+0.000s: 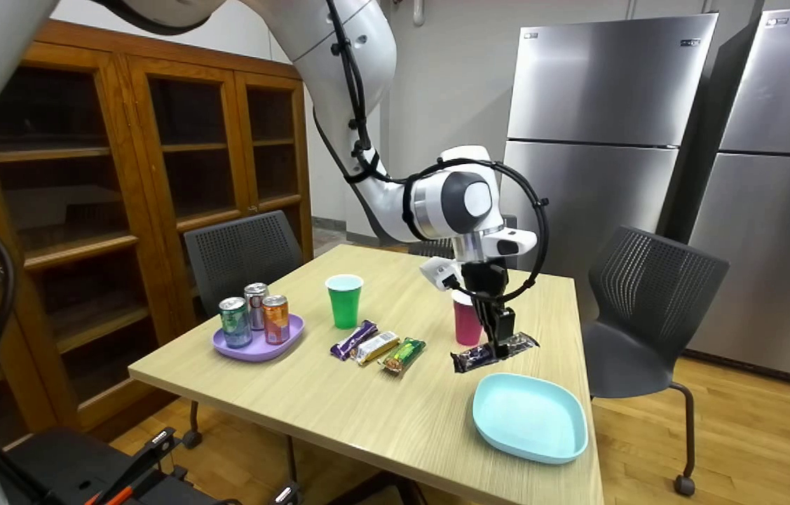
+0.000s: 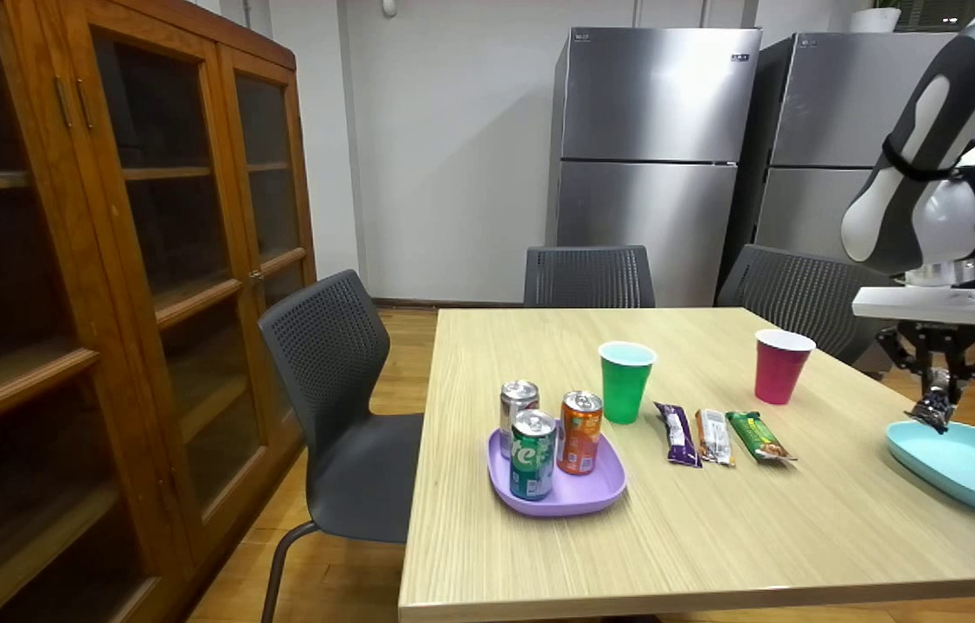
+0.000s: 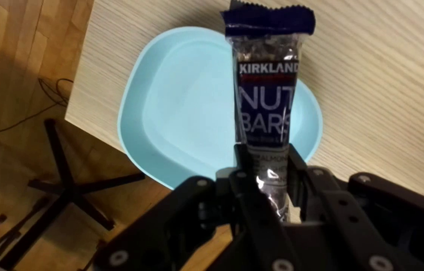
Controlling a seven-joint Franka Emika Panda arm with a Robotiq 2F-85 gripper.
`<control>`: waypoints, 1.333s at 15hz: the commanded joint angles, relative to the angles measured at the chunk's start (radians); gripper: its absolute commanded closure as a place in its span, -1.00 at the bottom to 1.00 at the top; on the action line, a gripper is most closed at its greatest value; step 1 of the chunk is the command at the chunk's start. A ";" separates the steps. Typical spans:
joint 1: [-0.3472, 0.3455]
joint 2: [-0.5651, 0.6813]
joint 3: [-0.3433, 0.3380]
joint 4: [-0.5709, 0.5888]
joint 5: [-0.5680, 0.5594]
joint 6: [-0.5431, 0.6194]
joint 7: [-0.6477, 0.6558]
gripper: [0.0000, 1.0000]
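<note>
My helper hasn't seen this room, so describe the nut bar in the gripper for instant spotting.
Start at the table, then find the blue tray on it. Near that tray, the gripper holds the nut bar. Unlike the three other bars, which lie on the table, it is clamped, its dark label reading KIRKLAND NUT BARS.

On the surface (image 2: 504, 580) stands a purple tray (image 2: 569, 502) with three cans (image 2: 532, 454): green, orange and silver. A green cup (image 2: 625, 385) stands upright near that tray; a red cup (image 2: 781, 372) is well apart from both. Three dark chairs (image 2: 336, 363) stand round the surface. Behind are two steel fridges (image 2: 647, 156), a white pot (image 2: 875, 19) on one, and a pale wall (image 2: 452, 156); a wooden cabinet (image 2: 119, 311) has glass doors. A black cable (image 3: 61, 102) lies on the floor (image 3: 8, 86).
</note>
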 commanded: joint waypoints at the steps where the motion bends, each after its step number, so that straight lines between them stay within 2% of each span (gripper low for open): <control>1: -0.030 0.001 -0.007 -0.012 0.001 -0.014 0.075 0.87; 13: -0.169 0.126 0.021 0.087 0.051 -0.044 0.103 0.87; 20: -0.201 0.201 0.048 0.167 0.088 -0.076 0.090 0.87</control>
